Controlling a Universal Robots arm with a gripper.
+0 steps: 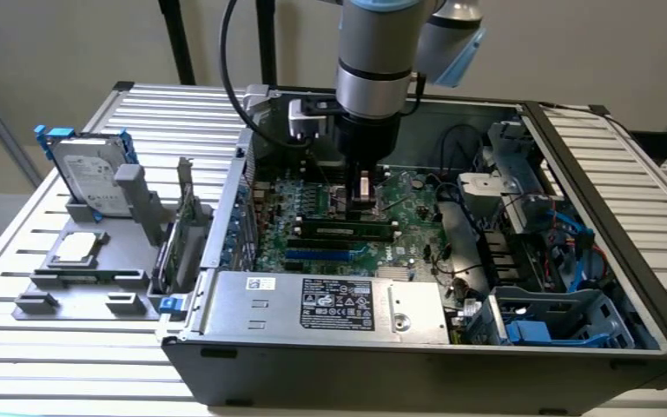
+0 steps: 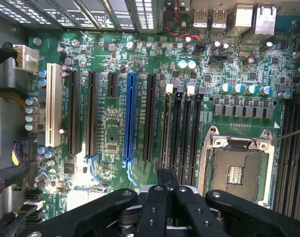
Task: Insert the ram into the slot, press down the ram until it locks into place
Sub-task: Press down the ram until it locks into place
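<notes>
The ram (image 1: 340,231) lies lengthwise along the bank of black memory slots on the motherboard (image 2: 110,136) inside the open PC case (image 1: 611,174). It is between the blue slot (image 1: 322,254) and the spot under the arm; cannot tell if it is seated or locked. The gripper (image 1: 363,193) hangs just above the board, next to the ram on the far side and apart from it. In the wrist view the gripper (image 2: 168,178) has its fingers (image 2: 163,181) pressed together with nothing visible between them. Their tips are over the near end of the slot (image 2: 182,133) bank. The slots there run parallel, with white clips at the far end. The metal CPU socket (image 2: 236,168) is just beside them, and the blue slot (image 2: 130,118) is on the other side. Power supply (image 1: 333,304) sits at the case front. A hard drive (image 1: 88,178) stands in a grey holder on the table (image 1: 32,347) at the exterior view's left.
</notes>
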